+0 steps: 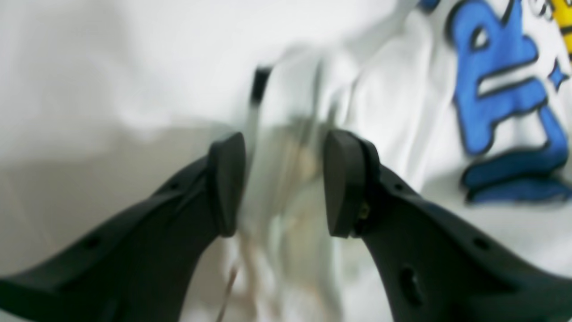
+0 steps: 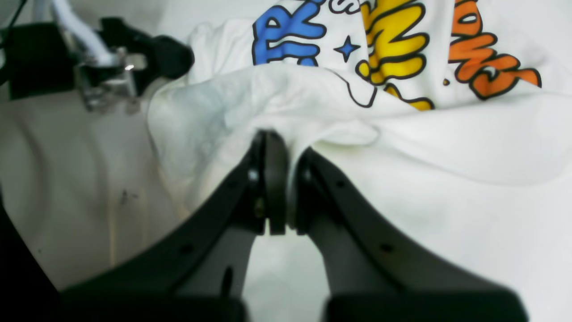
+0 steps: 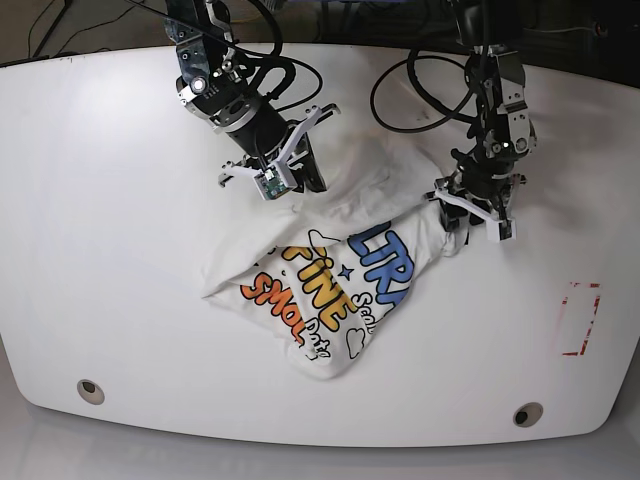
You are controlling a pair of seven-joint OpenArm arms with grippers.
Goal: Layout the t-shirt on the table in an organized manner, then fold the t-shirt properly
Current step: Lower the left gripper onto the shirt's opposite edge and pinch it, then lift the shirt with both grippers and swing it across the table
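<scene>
Overhead, glossy white table (image 3: 100, 250), red-marked.

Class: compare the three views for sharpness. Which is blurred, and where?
Left wrist: smeared cloth between the open jaws, the t-shirt print soft. Right wrist: print fairly sharp, near jaws soft. Base: sharp throughout, with faint glare on the table.

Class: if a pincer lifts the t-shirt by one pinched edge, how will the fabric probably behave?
The t-shirt lies crumpled in soft folds, so it is probably floppy and would drape. The right pincer bunches it easily, suggesting light, thin cloth.
</scene>
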